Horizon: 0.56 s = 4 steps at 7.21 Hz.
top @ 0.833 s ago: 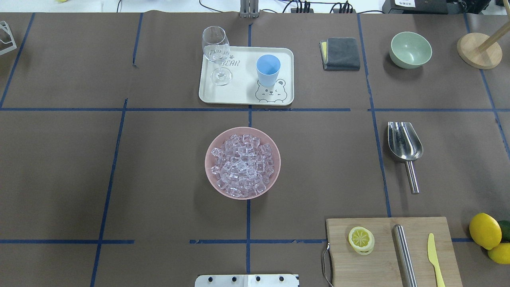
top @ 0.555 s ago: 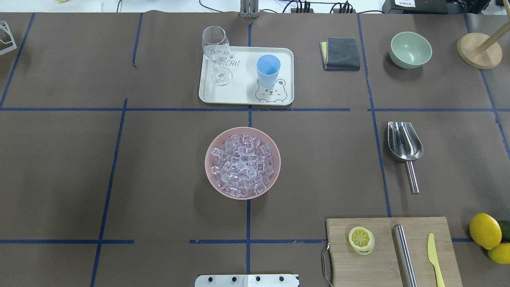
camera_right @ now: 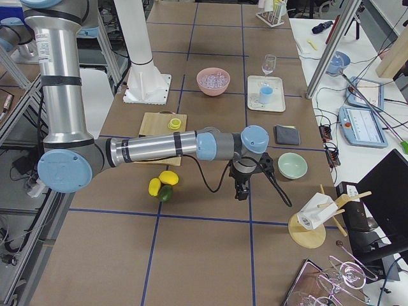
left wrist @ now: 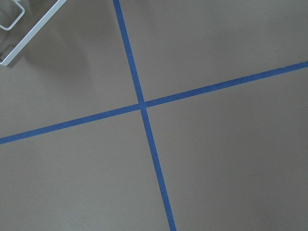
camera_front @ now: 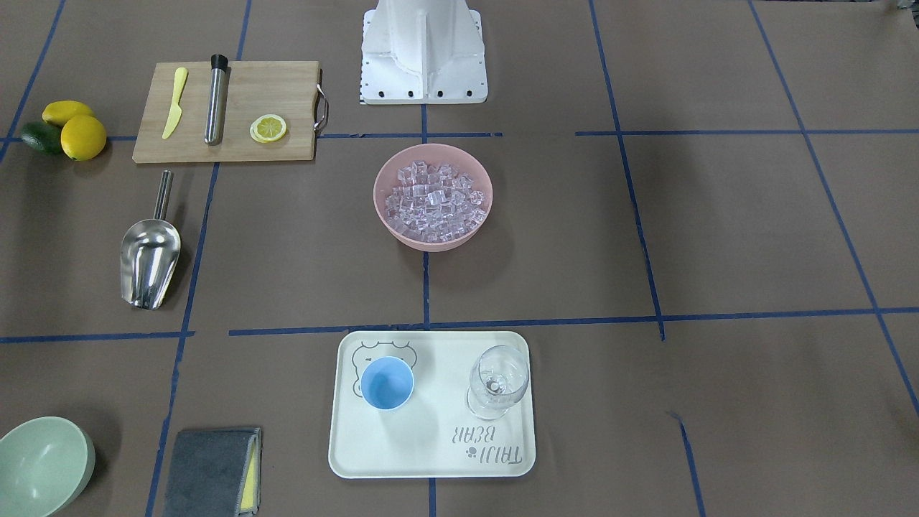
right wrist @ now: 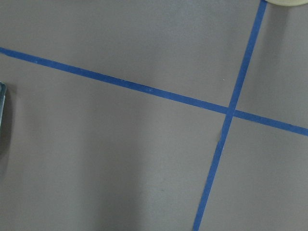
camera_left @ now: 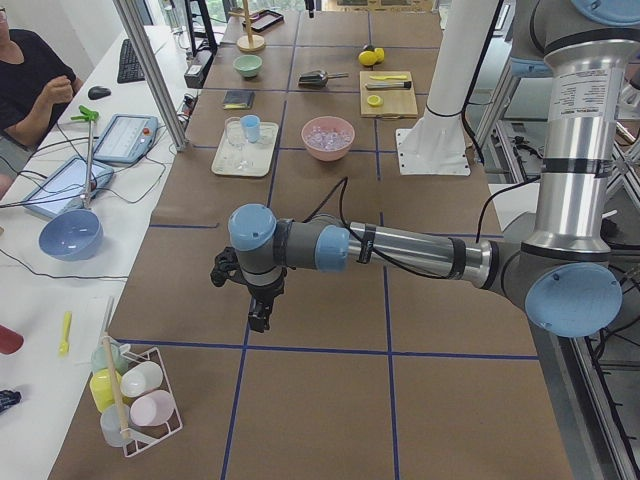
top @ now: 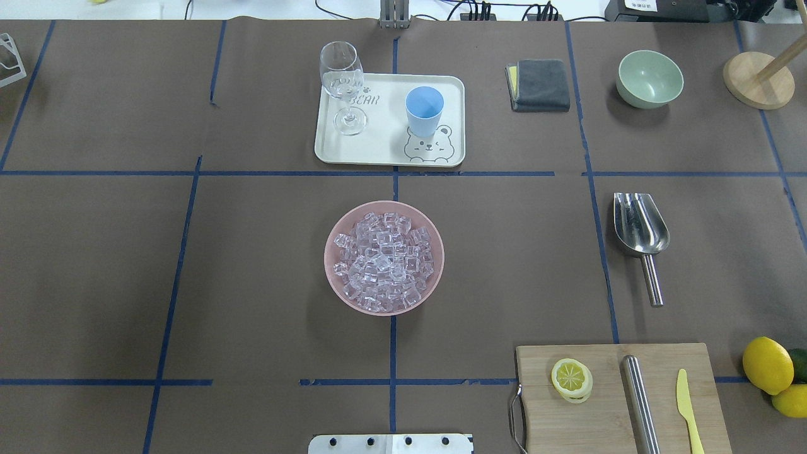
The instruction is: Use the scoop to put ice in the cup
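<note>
The ice (top: 383, 261) is heaped in a pink bowl (top: 328, 252) at the table's middle; it also shows in the front view (camera_front: 433, 199). The light-blue cup (top: 423, 110) stands upright on a white tray (top: 384, 151), beside a wine glass (top: 342, 85). The steel scoop (top: 640, 227) lies on the table to the right, handle toward the robot. My left gripper (camera_left: 258, 318) hangs over bare table far out to the left. My right gripper (camera_right: 241, 191) hangs far out to the right, near the lemons. I cannot tell whether either gripper is open or shut.
A cutting board (top: 605, 410) with a lemon slice (top: 571, 379), steel rod (top: 640, 403) and yellow knife (top: 687, 403) lies at front right. Lemons (top: 766, 366), a green bowl (top: 650, 78), a grey cloth (top: 539, 84) and a wooden stand (top: 756, 79) are on the right.
</note>
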Each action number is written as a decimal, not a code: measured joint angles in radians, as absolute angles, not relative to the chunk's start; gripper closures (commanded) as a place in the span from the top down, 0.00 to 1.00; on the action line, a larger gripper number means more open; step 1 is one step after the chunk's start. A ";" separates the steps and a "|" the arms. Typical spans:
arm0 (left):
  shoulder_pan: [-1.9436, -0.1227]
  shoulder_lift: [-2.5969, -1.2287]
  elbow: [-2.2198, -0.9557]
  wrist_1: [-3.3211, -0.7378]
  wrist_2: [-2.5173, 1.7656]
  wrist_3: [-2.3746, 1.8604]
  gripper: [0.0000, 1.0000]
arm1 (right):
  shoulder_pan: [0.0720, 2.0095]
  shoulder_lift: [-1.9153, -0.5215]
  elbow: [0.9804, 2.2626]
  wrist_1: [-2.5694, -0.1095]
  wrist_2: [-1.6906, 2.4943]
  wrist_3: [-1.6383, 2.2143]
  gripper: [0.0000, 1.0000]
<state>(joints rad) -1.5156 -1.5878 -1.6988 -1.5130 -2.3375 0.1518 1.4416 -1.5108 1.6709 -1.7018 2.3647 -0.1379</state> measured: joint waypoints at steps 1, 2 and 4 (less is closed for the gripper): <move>-1.515 -1.587 -1.705 -1.513 -2.338 0.151 1.00 | 1.440 -1.513 1.671 -1.701 2.381 -0.137 1.00; -1.514 -1.587 -1.710 -1.515 -2.339 0.151 1.00 | 1.436 -1.516 1.672 -1.700 2.404 -0.136 1.00; -1.500 -1.590 -1.718 -1.529 -2.339 0.155 1.00 | 1.429 -1.519 1.672 -1.683 2.442 -0.133 1.00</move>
